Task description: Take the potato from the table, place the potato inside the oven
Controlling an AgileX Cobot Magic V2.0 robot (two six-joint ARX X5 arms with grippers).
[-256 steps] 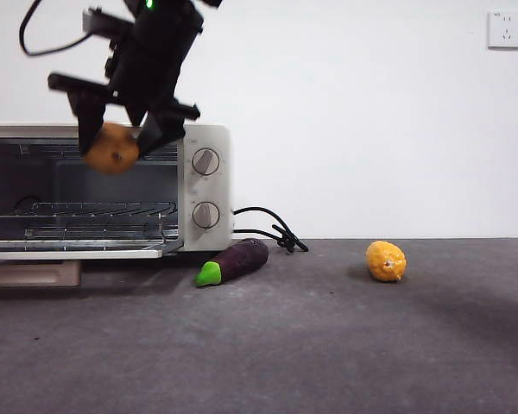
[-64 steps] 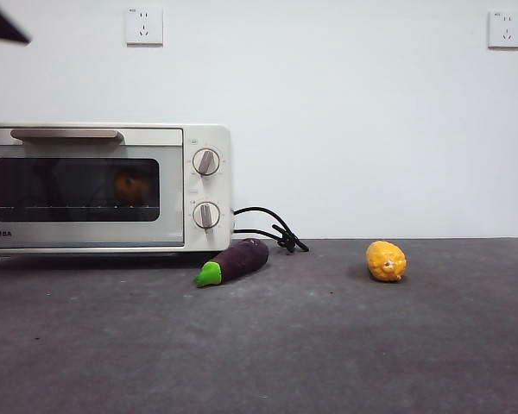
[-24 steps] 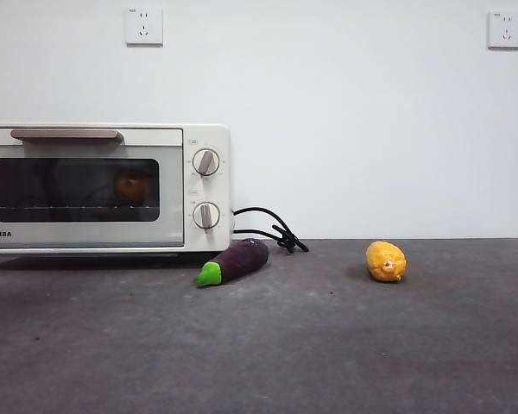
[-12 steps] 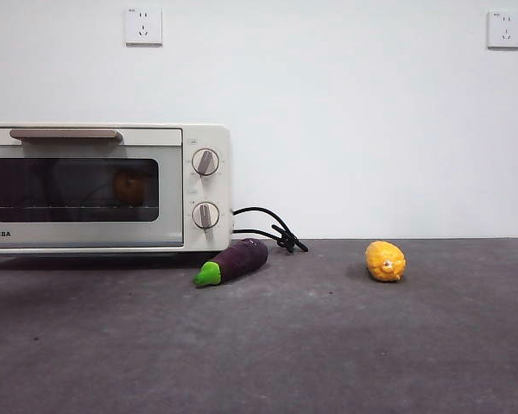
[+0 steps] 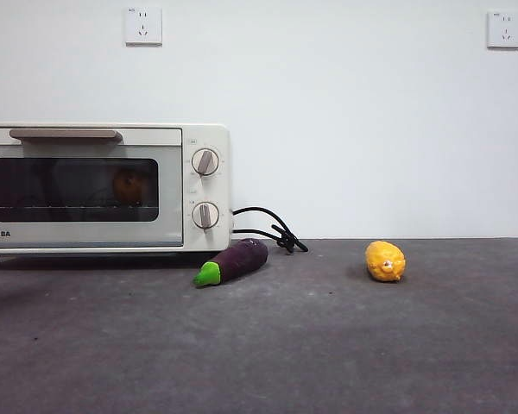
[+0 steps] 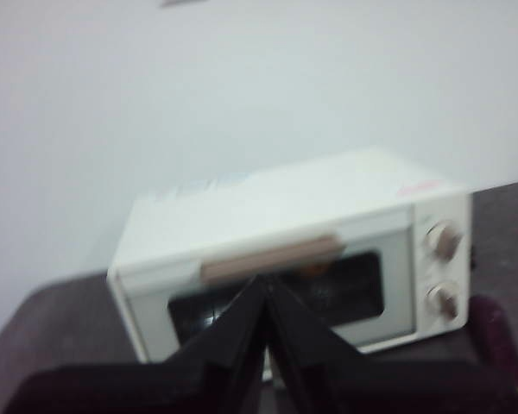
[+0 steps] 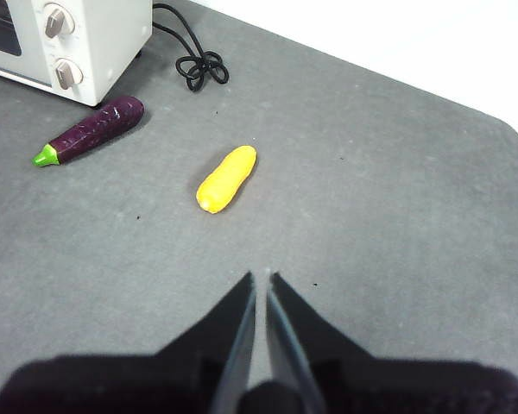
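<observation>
The potato (image 5: 131, 185) lies inside the cream-white oven (image 5: 198, 138), showing dimly as an orange lump through the dark glass of the shut door. The oven stands at the left of the grey table (image 5: 328, 345). No arm appears in the front view. In the left wrist view my left gripper (image 6: 266, 285) is shut and empty, held back from the oven (image 6: 285, 207) and facing its door. My right gripper (image 7: 261, 280) is shut and empty, high above the table (image 7: 397, 216), well away from the oven (image 7: 104, 34).
A purple eggplant (image 5: 233, 261) (image 7: 91, 129) lies in front of the oven's right corner. A yellow fruit (image 5: 386, 260) (image 7: 226, 178) sits further right. The black cord (image 5: 272, 231) (image 7: 194, 60) curls behind them, and wall sockets (image 5: 144, 26) are above.
Ten seconds ago a gripper held the potato before the open oven. Now the potato is inside, the door is shut and the arm has left the front view.
</observation>
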